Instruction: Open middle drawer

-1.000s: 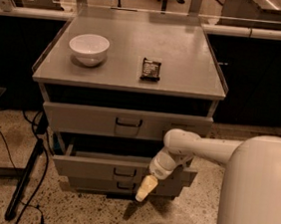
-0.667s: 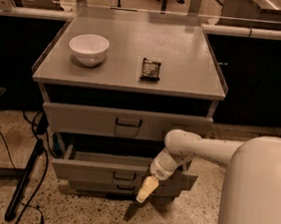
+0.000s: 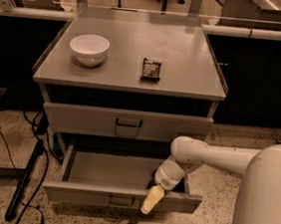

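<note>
Shows the middle drawer (image 3: 109,170) drawn much farther out of the grey cabinet (image 3: 138,38) than a second ago, with its wide shallow interior now exposed and the gripper (image 3: 151,201) carried forward along with the front panel.

Centres on that cabinet, seen from above and in front, with a flat top and a closed top drawer (image 3: 79,120) beneath it. Fills the lower right corner with the robot's white body (image 3: 267,197). Sends the white arm (image 3: 211,154) leftward from there, bent downward at a rounded joint toward the open drawer.

Places the middle drawer directly below the top drawer, jutting toward the camera, with a small dark pull handle (image 3: 122,200) at the centre of its low front. Looks close to finished as a task: most of the interior uncovered, perhaps one last short pull left, then withdrawal of the arm.

Sets a white bowl (image 3: 89,48) on the left of the cabinet top and a small dark packet (image 3: 151,69) near the middle, well apart from each other.

Ends the arm in the cream-tipped gripper at the top edge of the front panel, just right of the handle, angled down and slightly left. Has the gripper open, but cannot tell real contact with the panel.
</note>
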Controlling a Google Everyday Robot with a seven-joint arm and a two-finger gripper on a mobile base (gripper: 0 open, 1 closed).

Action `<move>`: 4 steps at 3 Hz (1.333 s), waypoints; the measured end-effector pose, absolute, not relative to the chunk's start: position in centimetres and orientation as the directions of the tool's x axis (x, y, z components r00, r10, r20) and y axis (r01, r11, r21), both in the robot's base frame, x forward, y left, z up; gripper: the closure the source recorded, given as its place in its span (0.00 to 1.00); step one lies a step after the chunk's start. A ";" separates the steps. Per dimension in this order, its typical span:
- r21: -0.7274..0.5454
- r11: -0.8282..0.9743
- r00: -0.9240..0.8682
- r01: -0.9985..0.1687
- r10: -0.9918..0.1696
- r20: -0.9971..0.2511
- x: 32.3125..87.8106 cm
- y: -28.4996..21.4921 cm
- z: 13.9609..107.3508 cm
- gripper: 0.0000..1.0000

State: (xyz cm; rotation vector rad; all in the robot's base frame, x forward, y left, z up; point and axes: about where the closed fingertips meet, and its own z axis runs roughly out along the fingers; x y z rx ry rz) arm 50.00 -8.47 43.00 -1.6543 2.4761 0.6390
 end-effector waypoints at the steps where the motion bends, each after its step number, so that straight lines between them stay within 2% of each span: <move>1: 0.347 0.347 -0.447 -0.871 -0.852 -0.273 45.7 -10.6 41.9 0.00; 4: 0.346 0.484 -0.565 -0.804 -0.803 -0.189 37.5 -17.4 45.8 0.00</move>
